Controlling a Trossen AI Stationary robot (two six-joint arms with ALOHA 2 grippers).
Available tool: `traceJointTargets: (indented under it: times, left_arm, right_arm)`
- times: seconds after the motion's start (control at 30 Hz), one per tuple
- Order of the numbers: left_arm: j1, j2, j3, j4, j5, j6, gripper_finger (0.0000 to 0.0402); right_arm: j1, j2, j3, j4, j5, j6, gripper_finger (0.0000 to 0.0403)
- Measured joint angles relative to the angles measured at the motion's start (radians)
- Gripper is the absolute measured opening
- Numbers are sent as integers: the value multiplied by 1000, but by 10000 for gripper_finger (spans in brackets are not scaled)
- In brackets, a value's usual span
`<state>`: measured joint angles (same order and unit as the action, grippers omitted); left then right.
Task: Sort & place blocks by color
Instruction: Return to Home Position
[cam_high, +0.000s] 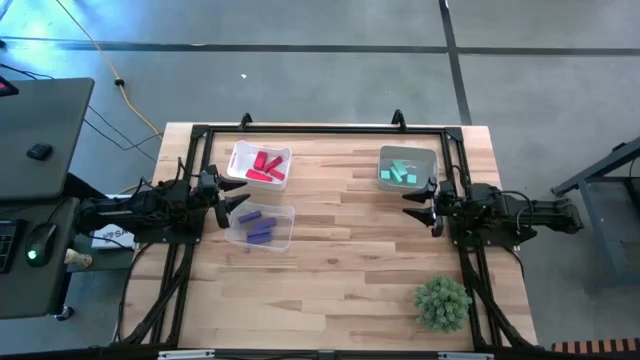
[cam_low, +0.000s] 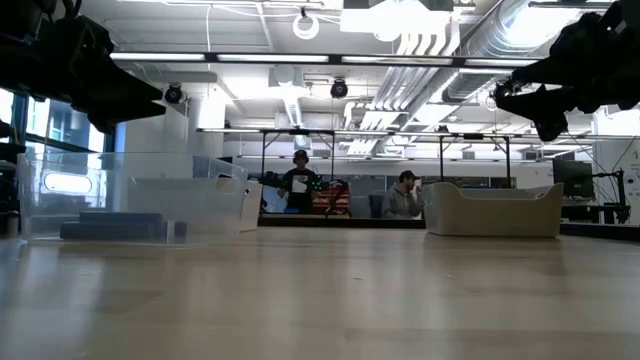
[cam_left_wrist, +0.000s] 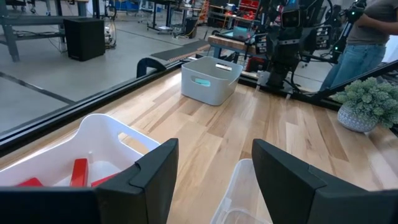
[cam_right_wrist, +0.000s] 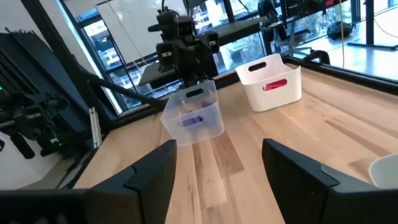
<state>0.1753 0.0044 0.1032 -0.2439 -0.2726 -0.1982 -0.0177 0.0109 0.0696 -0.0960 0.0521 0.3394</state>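
Since every block in view already lies inside a bin, the sorting looks finished: red blocks (cam_high: 268, 166) in the white bin (cam_high: 238, 158) at upper centre-left of the high view, purple blocks (cam_high: 257, 227) in the clear bin (cam_high: 285, 215) just below it, teal blocks (cam_high: 402, 172) in the grey bin (cam_high: 383, 155) at upper right. None lies loose on the wooden surface (cam_high: 350, 260). Both arms sit at the frame's sides, probably parking: the left pincer (cam_high: 238, 194) beside the white and clear bins, the right pincer (cam_high: 412, 204) just below the grey bin, each with fingers apart, holding nothing.
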Motion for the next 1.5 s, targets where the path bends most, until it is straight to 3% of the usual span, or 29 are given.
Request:
traceJointTargets:
  times: [1.5]
  left_arm:
    - [0, 0, 0, 2, 0, 0, 193]
  right_arm:
    - [0, 1, 2, -51, 8, 19, 227]
